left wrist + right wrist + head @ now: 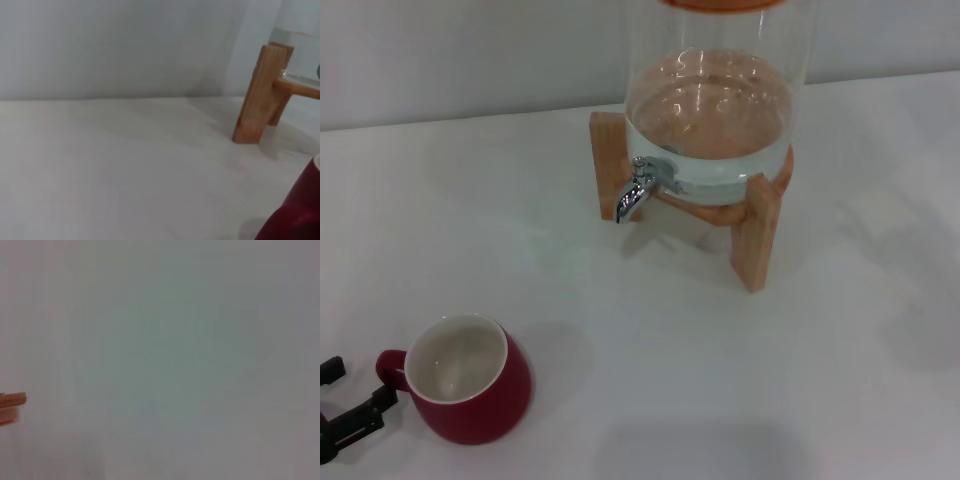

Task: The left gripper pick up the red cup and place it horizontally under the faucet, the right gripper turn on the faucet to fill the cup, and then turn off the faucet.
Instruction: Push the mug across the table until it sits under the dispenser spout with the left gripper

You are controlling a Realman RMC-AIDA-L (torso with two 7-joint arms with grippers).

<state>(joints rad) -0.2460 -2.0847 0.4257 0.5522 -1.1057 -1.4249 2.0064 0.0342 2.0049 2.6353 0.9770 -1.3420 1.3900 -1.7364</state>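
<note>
No legible text, no labels, no nos. — nothing readable

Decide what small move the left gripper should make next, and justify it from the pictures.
Probably ease the left gripper toward the red cup's handle and close on it. Its fingers look open beside the handle, the cup stands upright on the table, far from the faucet.

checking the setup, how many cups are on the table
1. The red cup stands upright at the near left of the table, its handle toward the left claw. Nothing suggests another is hidden.
</note>
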